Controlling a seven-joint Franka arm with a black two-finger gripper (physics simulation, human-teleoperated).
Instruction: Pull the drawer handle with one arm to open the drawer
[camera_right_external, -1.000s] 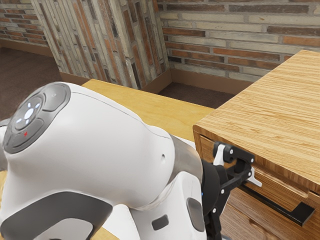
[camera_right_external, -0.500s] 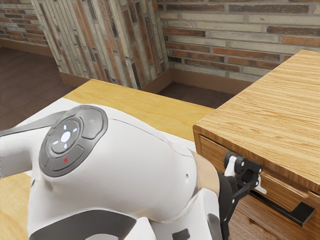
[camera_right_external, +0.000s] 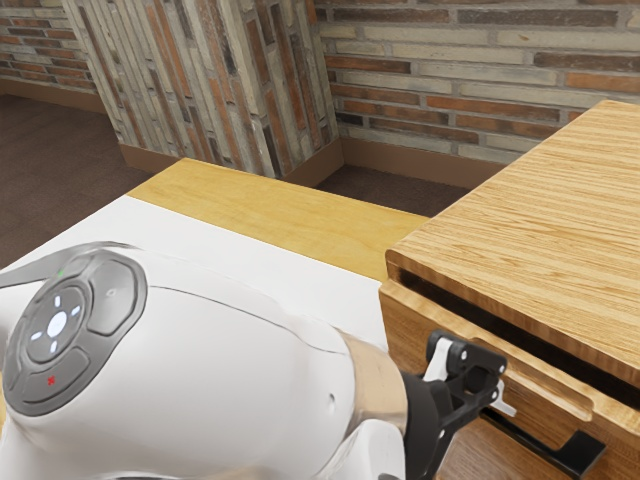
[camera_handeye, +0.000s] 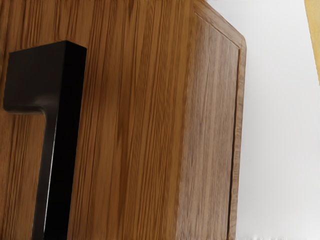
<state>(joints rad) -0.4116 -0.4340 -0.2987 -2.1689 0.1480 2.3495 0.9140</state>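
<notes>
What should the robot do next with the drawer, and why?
Probably pull the handle a little farther straight out: the drawer is open only a crack, with a dark gap under the cabinet top, and the gripper is right at the handle.

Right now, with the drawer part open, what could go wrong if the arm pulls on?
1. The gripper seems to sit near one end of the handle, not its middle. An off-centre pull might skew the drawer so that it jams.
2. The arm is bulky and close to the drawer front, so it may have little room to draw back.
</notes>
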